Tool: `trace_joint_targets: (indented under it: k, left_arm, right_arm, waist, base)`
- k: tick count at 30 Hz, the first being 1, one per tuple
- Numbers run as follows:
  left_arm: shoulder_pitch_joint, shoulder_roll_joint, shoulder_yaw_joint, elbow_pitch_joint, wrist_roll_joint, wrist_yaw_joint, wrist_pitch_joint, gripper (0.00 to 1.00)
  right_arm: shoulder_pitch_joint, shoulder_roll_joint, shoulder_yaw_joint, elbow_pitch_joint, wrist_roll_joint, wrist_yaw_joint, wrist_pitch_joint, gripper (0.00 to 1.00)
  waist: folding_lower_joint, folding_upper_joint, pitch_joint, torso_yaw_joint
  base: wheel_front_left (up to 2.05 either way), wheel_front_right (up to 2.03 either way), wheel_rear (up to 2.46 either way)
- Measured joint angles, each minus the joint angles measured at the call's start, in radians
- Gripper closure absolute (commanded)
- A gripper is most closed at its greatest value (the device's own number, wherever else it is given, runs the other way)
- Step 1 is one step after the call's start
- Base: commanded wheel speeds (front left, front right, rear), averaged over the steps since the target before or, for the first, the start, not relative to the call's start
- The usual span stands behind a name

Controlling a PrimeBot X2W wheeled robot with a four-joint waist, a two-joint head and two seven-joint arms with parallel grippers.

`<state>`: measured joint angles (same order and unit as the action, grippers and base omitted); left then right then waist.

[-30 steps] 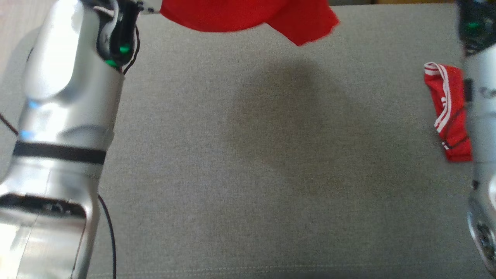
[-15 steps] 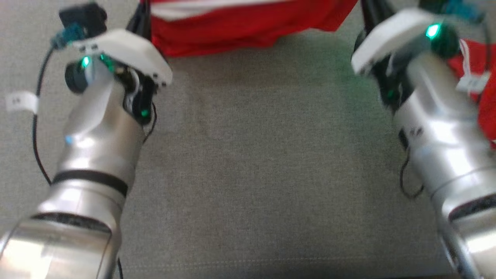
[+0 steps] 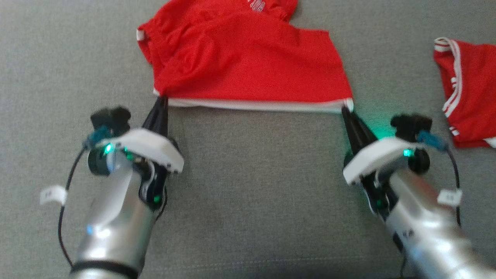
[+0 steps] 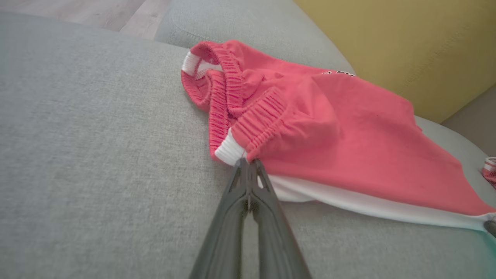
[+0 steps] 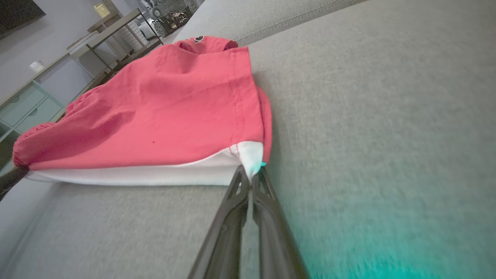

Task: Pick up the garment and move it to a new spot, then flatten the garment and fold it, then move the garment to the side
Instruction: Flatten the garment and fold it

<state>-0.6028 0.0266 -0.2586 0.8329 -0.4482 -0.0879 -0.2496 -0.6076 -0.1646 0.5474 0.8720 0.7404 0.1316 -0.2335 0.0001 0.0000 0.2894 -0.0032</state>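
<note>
- Item: red shorts [image 3: 248, 62], the task's garment. They lie on the grey cushion [image 3: 248, 201], in the far middle of the head view, and are mostly spread out. The far edge is bunched, and there are folds near the left side.
- Near edge: a white band [image 3: 255, 105] is drawn into a nearly straight line between the two grippers. Judged purpose: pulling from both corners takes the slack out so the cloth settles flat.
- Left gripper [image 3: 162, 100]: its fingers are pressed together on the near-left corner, just where the elastic waistband [image 4: 255, 131] meets the white band. The left wrist view shows cloth pinched at the tips.
- Right gripper [image 3: 344, 110]: its fingers are closed on the near-right white corner. The right wrist view shows that corner nipped between the tips, low over the cushion.
- Step judged: laying out and flattening. No fold has been made yet.
- Remaining wrinkles: the waistband end is doubled over on itself and would probably need smoothing before a clean fold.
- Other stock: a second red garment [image 3: 469, 89] with white stripes lies folded at the far right, well apart from the shorts and not held.
- Surroundings: a yellow panel [image 4: 407, 46] stands behind the cushion.
</note>
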Motion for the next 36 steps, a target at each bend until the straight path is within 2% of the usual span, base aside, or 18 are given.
trace_joint_targets:
  k: [5,9,14,19,29,36]
  left_arm:
    - [0.184,0.019,0.018,-0.168,0.061,0.004,0.0,1.0]
    - [0.339,0.032,0.04,-0.278,0.078,0.026,0.0,1.0]
    - [0.495,0.043,0.046,-0.4,0.079,0.055,0.003,1.0]
    - [0.63,0.058,0.046,-0.551,0.078,0.095,0.062,1.0]
    - [0.85,0.092,0.054,-0.824,0.072,0.178,0.171,1.0]
    - [0.918,0.096,0.054,-0.954,0.072,0.217,0.226,1.0]
  right_arm:
    - [0.172,-0.025,-0.002,-0.119,0.023,0.0,-0.007,1.0]
    - [0.305,-0.038,-0.018,-0.202,0.028,0.0,-0.004,1.0]
    - [0.456,-0.038,-0.086,-0.323,0.016,0.0,0.035,1.0]
    - [0.61,-0.034,-0.188,-0.464,-0.044,0.0,0.12,1.0]
    - [0.91,0.075,-0.388,-0.778,-0.18,0.0,0.34,1.0]
    - [1.009,0.124,-0.474,-0.958,-0.249,0.0,0.468,1.0]
  waist:
    - [0.0,0.0,-0.046,-0.017]
    - [-0.0001,0.0,-0.085,-0.029]
    - [-0.0001,0.0,-0.137,-0.035]
    - [-0.0001,0.0001,-0.184,-0.036]
    - [-0.0001,0.0001,-0.25,-0.037]
    - [-0.0001,0.0001,-0.27,-0.039]
  base:
    - [0.0,0.0,0.0]
    - [0.0,0.0,0.0]
    - [0.0,0.0,0.0]
    - [0.0,0.0,0.0]
    - [0.0,0.0,0.0]
    - [0.0,0.0,0.0]
